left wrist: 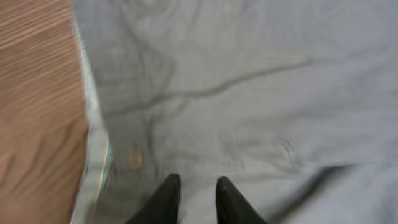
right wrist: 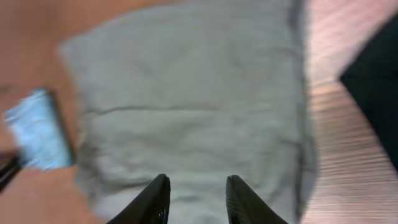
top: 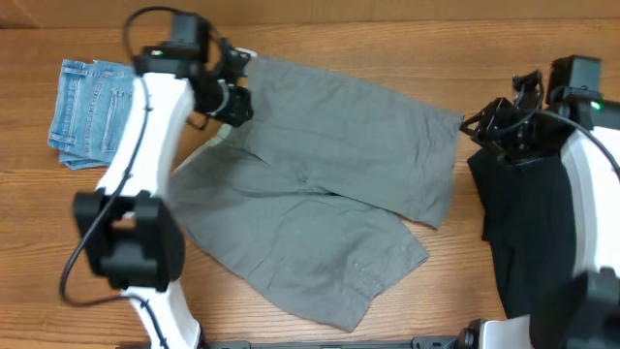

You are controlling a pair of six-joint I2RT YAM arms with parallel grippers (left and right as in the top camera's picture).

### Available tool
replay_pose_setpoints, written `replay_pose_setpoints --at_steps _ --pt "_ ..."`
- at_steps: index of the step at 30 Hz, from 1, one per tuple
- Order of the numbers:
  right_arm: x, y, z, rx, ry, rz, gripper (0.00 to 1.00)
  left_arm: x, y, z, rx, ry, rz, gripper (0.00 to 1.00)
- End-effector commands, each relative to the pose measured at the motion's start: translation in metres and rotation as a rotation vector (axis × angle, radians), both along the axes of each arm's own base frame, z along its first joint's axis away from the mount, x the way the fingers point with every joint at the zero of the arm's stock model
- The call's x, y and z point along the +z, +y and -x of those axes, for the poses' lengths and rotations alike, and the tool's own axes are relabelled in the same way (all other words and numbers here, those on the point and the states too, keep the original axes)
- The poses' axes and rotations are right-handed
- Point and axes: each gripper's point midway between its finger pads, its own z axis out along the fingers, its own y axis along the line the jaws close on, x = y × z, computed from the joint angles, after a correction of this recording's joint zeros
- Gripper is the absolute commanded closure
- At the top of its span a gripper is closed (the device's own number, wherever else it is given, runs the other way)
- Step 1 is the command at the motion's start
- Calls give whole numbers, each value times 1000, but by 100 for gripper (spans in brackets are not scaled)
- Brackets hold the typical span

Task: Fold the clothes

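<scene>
**Taking the waistband and the leg hem cleanly before the fold**

Overhead: the grey shorts [top: 320, 184] lie spread at the middle of the table [top: 387, 34]. The waistband is toward 10 o'clock, one leg reaches toward 3 o'clock and the other toward 5. The left arm [top: 145, 126] has its left jaws over the waistband corner at 11 o'clock. The right jaws hang just off the leg hem at 3 o'clock, beside the black garment [top: 528, 233]. Folded jeans [top: 89, 111] sit well apart at 9 o'clock.

Left wrist: the left jaws stand only narrowly apart, with cloth visible between them and nothing pinched. The waistband edge [left wrist: 93, 162], with its pale lining, runs at 9 o'clock from the tips. A good grasp would likely shift toward that edge and take both layers together, not the loose panel.

Right wrist: the picture is blurred. The right jaws are partly open and empty, with the shorts laid out ahead at 12 o'clock. The black garment lies at 3 o'clock, so the jaws should probably come down well inside the hem to avoid snagging it. Lifting both ends evenly would help keep the fold square.
</scene>
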Motion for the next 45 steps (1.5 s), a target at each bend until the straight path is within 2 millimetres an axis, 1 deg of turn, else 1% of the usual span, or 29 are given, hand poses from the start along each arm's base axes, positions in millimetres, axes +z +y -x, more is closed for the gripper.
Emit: replay_pose_setpoints --at_steps 1,5,8,10,12,15,17,19,21,22,23,24,25,26,27,28,29,30,31,32,33,34,35,36,39,40,41,44,45 --pt "41 20 11 65 -112 -40 66 -58 -3 -22 -43 16 -63 86" --pt "55 30 24 89 -132 -37 66 -96 -6 -44 -43 -2 -61 93" --pt "56 37 31 104 -119 -40 66 -122 -3 -51 -36 5 -78 96" --pt "54 39 36 110 -96 -42 66 -140 5 -54 9 22 -118 96" --pt "50 38 38 106 -79 -30 66 -162 42 -58 174 49 -265 96" --pt "48 35 39 98 -70 -13 65 -178 98 -52 399 91 -428 96" --pt "42 32 40 90 -50 19 62 -185 123 -43 539 147 -408 96" --pt "26 27 43 77 -12 75 61 -188 124 -41 593 197 -274 96" --pt "8 29 46 80 35 89 61 -184 114 -44 594 225 -119 96" --pt "-7 34 48 81 74 77 61 -180 103 -46 576 239 -27 95" --pt "-19 38 48 78 101 69 61 -176 96 -47 559 245 13 94" --pt "-41 45 48 78 132 58 62 -167 82 -49 504 247 75 90" --pt "-53 50 48 71 149 49 62 -159 74 -51 475 243 100 88" --pt "-67 55 49 65 168 40 65 -151 67 -53 446 236 116 86" --pt "-83 63 51 68 188 34 66 -139 61 -56 415 220 117 83" --pt "-92 66 53 74 200 33 66 -131 58 -57 406 211 115 83" --pt "-104 73 59 89 220 32 66 -118 54 -60 382 190 110 80" --pt "-110 77 63 102 233 34 66 -105 50 -63 364 170 108 78" --pt "-121 82 71 121 259 38 66 -87 47 -66 344 142 108 75" --pt "-130 85 78 117 290 50 66 -65 44 -70 331 107 110 70" --pt "-136 85 82 115 304 63 66 -48 43 -73 325 79 112 68" --pt "-149 83 91 109 325 114 61 -14 42 -77 319 22 121 62" --pt "-154 81 92 100 330 132 56 3 42 -78 316 -6 126 61" --pt "-161 78 96 86 339 154 49 29 41 -77 313 -45 132 59" --pt "-173 75 100 81 331 163 48 73 41 -69 308 -106 141 57" --pt "-176 75 101 81 327 162 49 85 40 -64 307 -120 144 56" --pt "-182 76 102 80 315 155 53 102 40 -56 304 -139 146 56" --pt "-188 94 98 120 243 51 64 131 40 -37 302 -169 150 56" --pt "-187 98 95 128 217 28 67 137 40 -32 302 -172 150 55"
